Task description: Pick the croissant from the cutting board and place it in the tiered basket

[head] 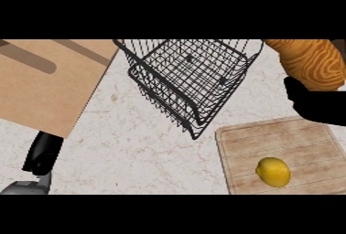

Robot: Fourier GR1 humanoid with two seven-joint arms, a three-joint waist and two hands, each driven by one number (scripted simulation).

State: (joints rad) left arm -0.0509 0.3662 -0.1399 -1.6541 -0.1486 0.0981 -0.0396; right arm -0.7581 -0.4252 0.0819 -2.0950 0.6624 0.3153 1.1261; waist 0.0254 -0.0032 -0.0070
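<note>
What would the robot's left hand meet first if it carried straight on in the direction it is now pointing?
Probably the light brown panel: the left hand points up and slightly right in the head view, and the panel's near edge lies right ahead of it. Relative height is unclear, so it might pass beneath.

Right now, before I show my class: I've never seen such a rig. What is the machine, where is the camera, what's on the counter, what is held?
It is a humanoid robot; the picture comes from its head, looking steeply down at a pale counter. Its left hand rests open at lower left. Its right hand, at the right edge, holds the croissant, off the cutting board. A yellow fruit lies on that board; a black wire basket stands beside it; a tan panel fills the upper left.
</note>
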